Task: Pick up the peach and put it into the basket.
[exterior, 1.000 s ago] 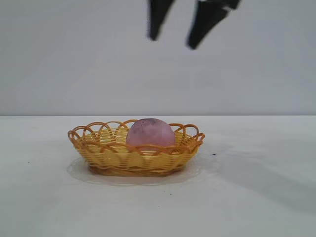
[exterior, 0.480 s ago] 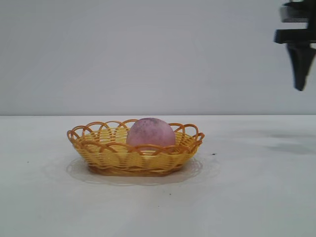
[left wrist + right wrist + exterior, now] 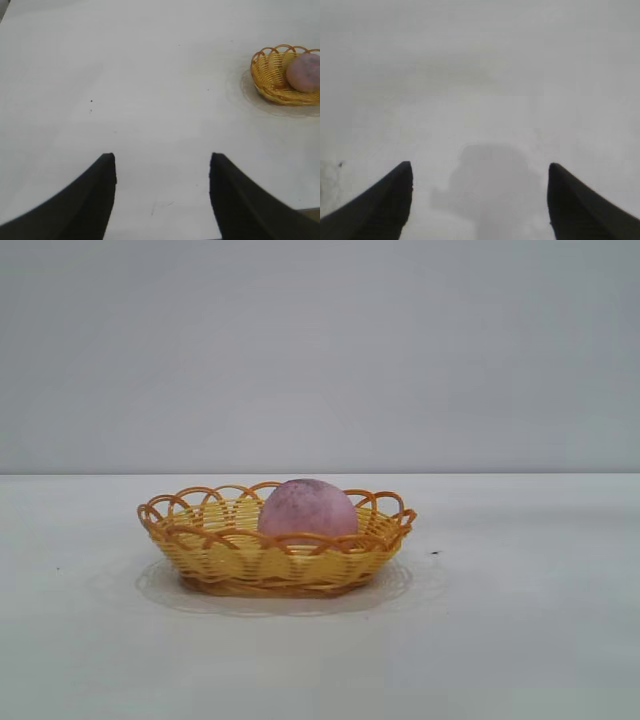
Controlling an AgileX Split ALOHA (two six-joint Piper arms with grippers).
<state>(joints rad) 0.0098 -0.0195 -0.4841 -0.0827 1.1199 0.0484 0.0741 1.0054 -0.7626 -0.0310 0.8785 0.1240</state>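
One peach [image 3: 307, 509], one basket [image 3: 275, 552], and the peach sits inside the basket, toward its right half, on the white table [image 3: 520, 640]. Two grippers: the left gripper [image 3: 162, 192] hangs over bare table, well away from the basket, jaws apart and empty. The right gripper [image 3: 480, 197] is also spread wide, holding nothing.

The basket [image 3: 275, 552] wall hides the lower part of the peach [image 3: 307, 508].

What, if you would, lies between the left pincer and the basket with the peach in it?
Nothing: in the left wrist view only bare white table separates the open left pincer from the basket holding the peach.
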